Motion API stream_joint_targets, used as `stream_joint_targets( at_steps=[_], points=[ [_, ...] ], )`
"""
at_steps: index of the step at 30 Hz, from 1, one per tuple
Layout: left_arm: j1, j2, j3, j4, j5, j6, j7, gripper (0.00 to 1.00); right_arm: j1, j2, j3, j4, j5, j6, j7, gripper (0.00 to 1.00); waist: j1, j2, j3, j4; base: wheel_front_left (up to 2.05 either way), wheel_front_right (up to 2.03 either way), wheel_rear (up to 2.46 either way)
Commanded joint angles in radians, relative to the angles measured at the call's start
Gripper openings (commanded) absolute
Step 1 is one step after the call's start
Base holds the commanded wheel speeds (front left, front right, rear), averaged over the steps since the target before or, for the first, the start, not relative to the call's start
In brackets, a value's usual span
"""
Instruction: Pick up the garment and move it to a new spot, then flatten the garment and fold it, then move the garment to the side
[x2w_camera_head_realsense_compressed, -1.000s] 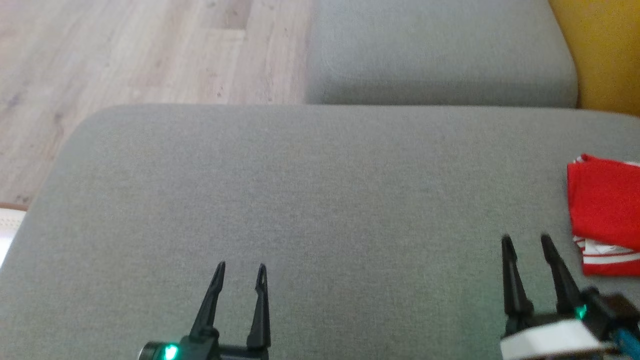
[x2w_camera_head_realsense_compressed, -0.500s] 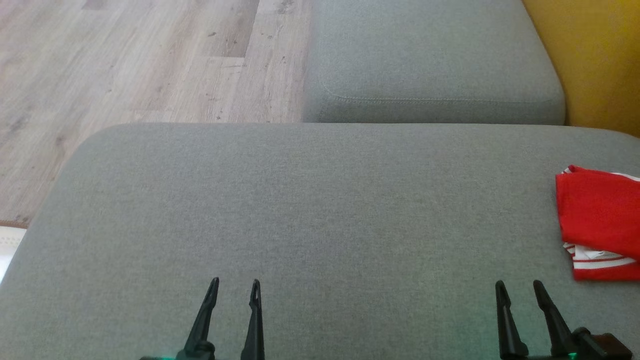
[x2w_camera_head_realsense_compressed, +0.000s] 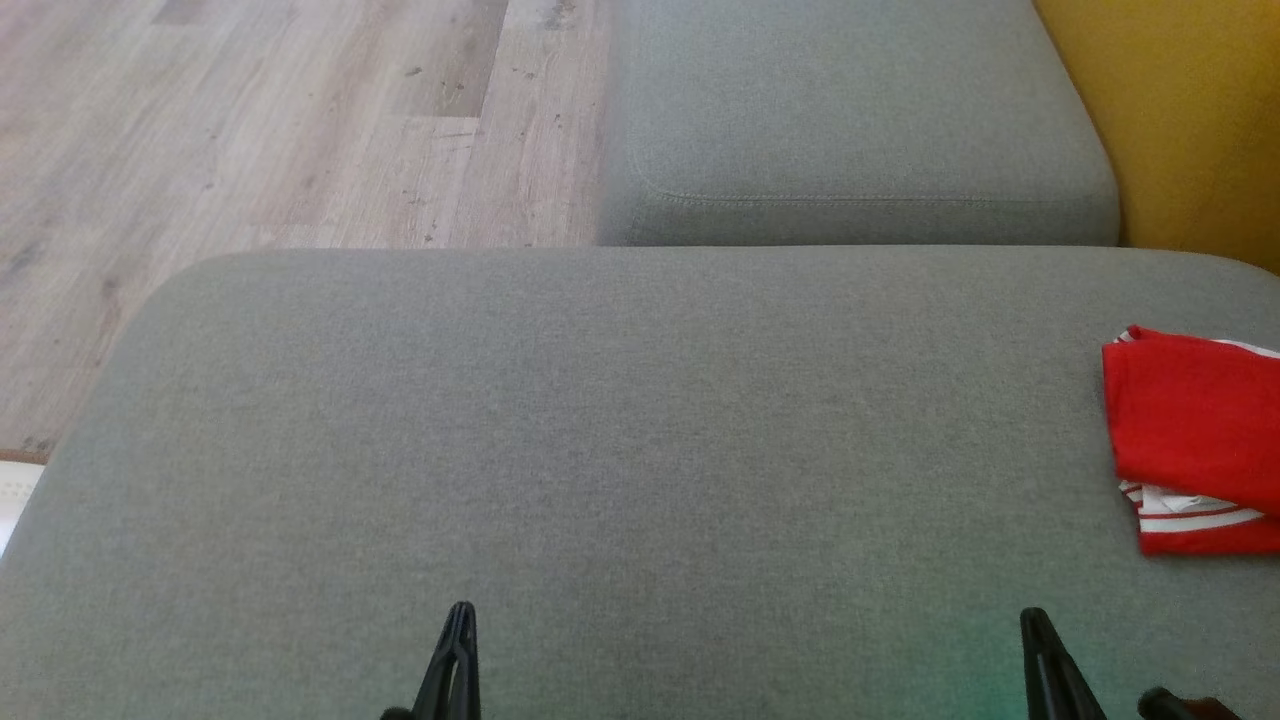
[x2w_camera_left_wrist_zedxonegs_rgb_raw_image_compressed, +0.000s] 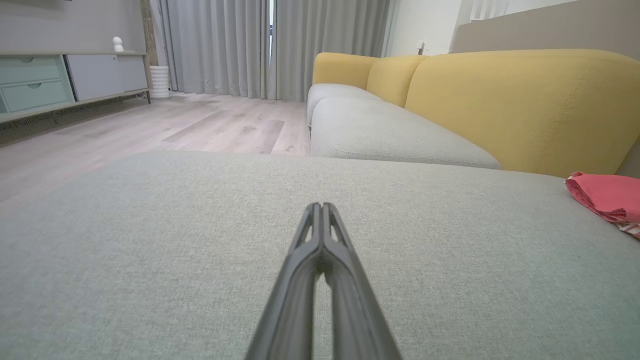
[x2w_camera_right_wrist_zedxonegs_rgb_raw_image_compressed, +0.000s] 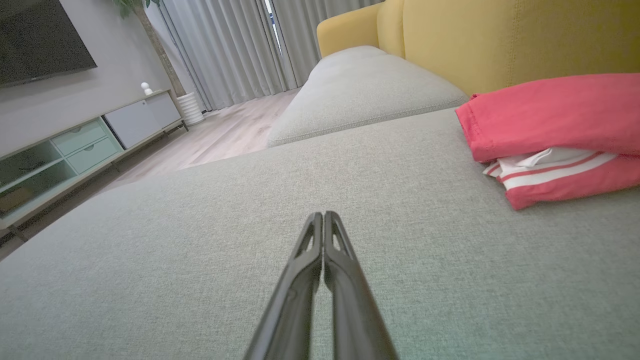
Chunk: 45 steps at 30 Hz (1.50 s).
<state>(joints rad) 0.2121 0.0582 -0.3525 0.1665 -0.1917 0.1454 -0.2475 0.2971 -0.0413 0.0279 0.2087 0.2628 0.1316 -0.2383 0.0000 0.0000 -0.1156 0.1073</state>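
At the bottom edge of the head view, a little left of the middle, you see the left gripper (x2w_camera_head_realsense_compressed: 460, 610). Its two dark fingers are pressed together and there is nothing between them. The right gripper (x2w_camera_head_realsense_compressed: 1030, 615) is at the lower right of the same view. It is also fully closed and it holds nothing. In each wrist view the two fingers meet at their tips in the lower middle of the frame, over grey fabric. I cannot tell if they touch the fabric.

Both grippers are over the large grey cushion (x2w_camera_head_realsense_compressed: 640, 430), which takes the lower part of the head view. The garment (x2w_camera_head_realsense_compressed: 1190, 420), red with white stripes, lies folded on this cushion at the right edge of the head view, about half way up and cut by the frame. It is above and to the right of the right gripper, apart from it. In the right wrist view it is at the upper right, with a plain red layer on top and a striped layer under it.

Behind the large cushion, a second grey cushion (x2w_camera_head_realsense_compressed: 850, 110) is at the upper middle of the head view. The yellow backrest (x2w_camera_head_realsense_compressed: 1190, 110) is in the upper right corner and the pale wooden floor (x2w_camera_head_realsense_compressed: 250, 130) at the upper left. Farthest, in the left wrist view, grey curtains (x2w_camera_left_wrist_zedxonegs_rgb_raw_image_compressed: 225, 45) hang at the top and a low cabinet (x2w_camera_left_wrist_zedxonegs_rgb_raw_image_compressed: 50, 80) stands at the upper left.
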Motion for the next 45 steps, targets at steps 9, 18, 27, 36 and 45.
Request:
stream_joint_targets(
  at_steps=[9, 18, 27, 36, 45],
  points=[
    [-0.045, 0.009, 0.037, -0.012, -0.133, -0.028, 0.023, 0.00, -0.060, -0.010, -0.006, -0.023, 0.127, 0.000, 0.025, 0.00, 0.0000, 0.0000, 0.010, -0.008, 0.00, 0.00, 0.00],
    [-0.069, 0.014, 0.063, -0.001, -0.245, -0.050, 0.044, 0.00, -0.088, -0.014, -0.011, -0.018, 0.232, 0.000, 0.046, 0.00, 0.0000, 0.0000, 0.018, -0.017, 0.00, 0.00, 0.00],
    [-0.094, 0.019, 0.093, 0.009, -0.370, -0.072, 0.067, 0.00, -0.119, -0.018, -0.018, -0.013, 0.347, 0.000, 0.071, 0.00, 0.0000, 0.0000, 0.028, -0.025, 0.00, 0.00, 0.00],
    [-0.116, 0.022, 0.122, 0.014, -0.480, -0.093, 0.090, 0.00, -0.147, -0.021, -0.024, -0.009, 0.451, 0.000, 0.095, 0.00, 0.0000, 0.0000, 0.037, -0.034, 0.00, 0.00, 0.00],
    [-0.137, 0.024, 0.153, 0.020, -0.589, -0.113, 0.114, 0.00, -0.175, -0.024, -0.032, -0.004, 0.553, -0.001, 0.119, 0.00, 0.0000, 0.0000, 0.046, -0.042, 0.00, 0.00, 0.00]
  ],
)
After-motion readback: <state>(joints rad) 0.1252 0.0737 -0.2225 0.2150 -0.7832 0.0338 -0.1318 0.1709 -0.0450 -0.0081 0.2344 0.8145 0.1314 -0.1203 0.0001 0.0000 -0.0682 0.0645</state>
